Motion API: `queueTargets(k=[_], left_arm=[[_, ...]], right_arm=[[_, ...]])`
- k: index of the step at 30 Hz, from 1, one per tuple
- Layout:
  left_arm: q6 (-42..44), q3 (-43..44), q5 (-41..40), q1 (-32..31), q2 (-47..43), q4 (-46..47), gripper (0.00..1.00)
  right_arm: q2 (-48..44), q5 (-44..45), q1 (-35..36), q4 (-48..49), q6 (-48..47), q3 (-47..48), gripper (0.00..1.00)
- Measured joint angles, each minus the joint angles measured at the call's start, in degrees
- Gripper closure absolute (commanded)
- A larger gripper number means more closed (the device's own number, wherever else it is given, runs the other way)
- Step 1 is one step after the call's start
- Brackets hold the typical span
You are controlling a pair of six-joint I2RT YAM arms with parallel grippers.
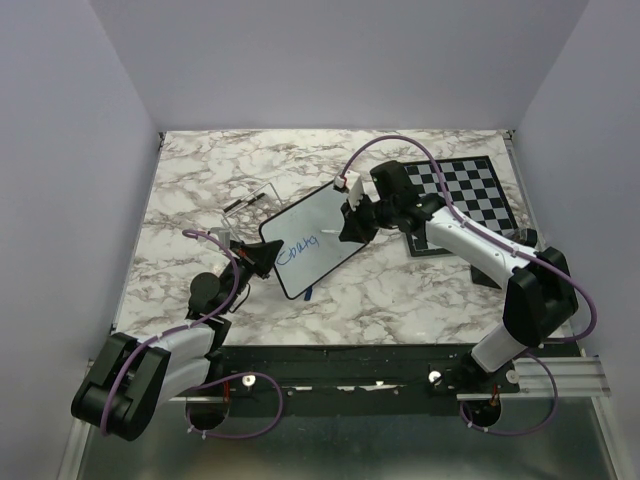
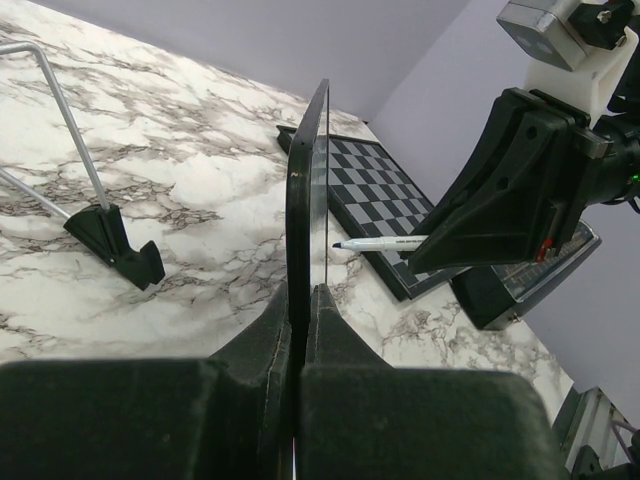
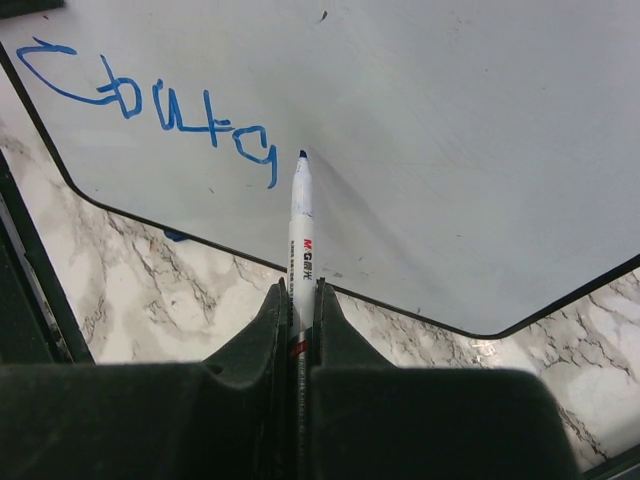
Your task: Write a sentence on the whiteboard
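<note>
The right gripper [image 3: 300, 292] is pressed together on the barrel of a marker [image 3: 301, 215], low on its length, so most of the pen sticks out in front. Its tip sits just past the last blue letter of the sentence [image 3: 170, 108], at or very near the whiteboard [image 3: 450, 150]; I cannot tell whether it touches. Only one uneven word is down, and the white area beyond it is bare, so the writing looks far from finished.

The left gripper [image 2: 303, 300] pinches the board's near edge and holds it raised and tilted over the middle of the bench [image 1: 400, 290]. Seen from that wrist, the board is edge-on, with the pen coming at its face from the right. A chessboard [image 1: 465, 195] lies behind the right arm, and a wire stand [image 2: 60, 110] lies well apart to the left.

The risk lies in that single-edge hold. A stroke pressed too hard would probably swing or flex the board away, breaking the line or working the edge loose. With too little pressure the tip skips. A long overhang also lets the marker twist in its pinch on sideways strokes, and a low wrist could smear wet ink.
</note>
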Motion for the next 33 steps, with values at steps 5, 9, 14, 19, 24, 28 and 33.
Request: queueTargets(k=[5,9,14,19,24,28,33], left_arm=[[0.0,0.0,0.3,0.0,0.0,0.0,1.00],[0.0,0.0,0.3,0.0,0.0,0.0,1.00],[0.0,0.0,0.4,0.0,0.0,0.0,1.00],[0.0,0.0,0.4,0.0,0.0,0.0,1.00],[0.0,0.0,0.4,0.0,0.0,0.0,1.00],[0.0,0.0,0.4,0.0,0.0,0.0,1.00],[0.0,0.0,0.4,0.0,0.0,0.1,1.00]], right_arm=[[0.0,-1.1,0.0,0.7,-0.3,-0.1,0.99],[0.0,-1.7,0.0,0.7,-0.5,-0.2,0.99],[0.0,-2.6,0.0,0.7,-0.9,-0.6,0.99],[0.0,-2.8,0.0,0.9,-0.9,-0.8,0.99],[0.0,-3.0,0.0,0.9,-1.2,-0.9,1.00],[0.0,-3.1,0.0,1.0,-1.3,-1.0,0.99],[0.0,-3.4,0.0,1.0,-1.3,-1.0,1.00]])
